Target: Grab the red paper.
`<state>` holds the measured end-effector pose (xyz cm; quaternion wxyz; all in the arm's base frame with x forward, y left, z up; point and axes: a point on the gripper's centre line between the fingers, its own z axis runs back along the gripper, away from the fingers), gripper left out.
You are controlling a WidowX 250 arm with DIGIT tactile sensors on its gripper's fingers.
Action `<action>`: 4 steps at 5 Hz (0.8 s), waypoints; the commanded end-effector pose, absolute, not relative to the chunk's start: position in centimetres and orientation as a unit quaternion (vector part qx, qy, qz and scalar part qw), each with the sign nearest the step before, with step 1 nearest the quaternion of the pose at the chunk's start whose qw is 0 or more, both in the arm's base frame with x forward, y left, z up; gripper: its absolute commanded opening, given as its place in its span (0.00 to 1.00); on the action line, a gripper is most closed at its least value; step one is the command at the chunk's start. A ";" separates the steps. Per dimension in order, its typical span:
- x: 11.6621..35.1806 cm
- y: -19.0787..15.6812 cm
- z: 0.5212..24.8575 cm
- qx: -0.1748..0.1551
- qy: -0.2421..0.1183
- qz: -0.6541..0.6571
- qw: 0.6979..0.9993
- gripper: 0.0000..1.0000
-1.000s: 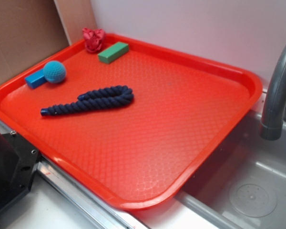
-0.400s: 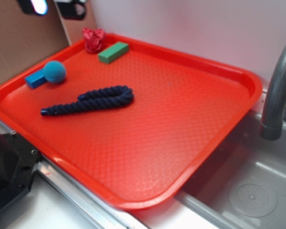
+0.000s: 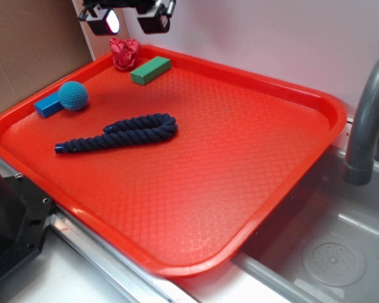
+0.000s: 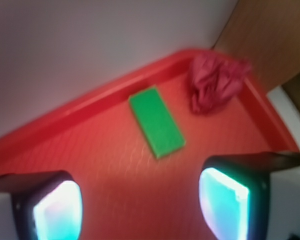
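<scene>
Hand [image 3: 131, 19] now over tray's [image 3: 316, 101] far left corner, moved in from off-tray; fingers spread, empty. Red paper [image 3: 124, 52] in that corner, beside green block [image 3: 150, 69], ungrasped. Descent likely next.

Wrist view is blurred; red paper [image 4: 216, 82] smeared, tray [image 4: 65, 117] cropped, arm cut off in exterior view

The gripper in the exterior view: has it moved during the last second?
Yes. The gripper was out of view a second ago, then came in at the top left. It has shifted right and lower, now above the red paper in the tray's far corner.
</scene>
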<state>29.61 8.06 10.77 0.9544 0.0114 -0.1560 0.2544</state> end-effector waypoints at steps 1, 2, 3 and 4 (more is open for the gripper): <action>30.1 11.5 12.7 0.020 -0.186 0.255 0.949 1.00; 30.6 12.3 12.4 0.020 -0.197 0.229 0.953 1.00; 31.2 13.1 11.8 0.036 -0.200 0.200 0.958 1.00; 31.1 13.9 10.8 0.050 -0.194 0.181 0.963 1.00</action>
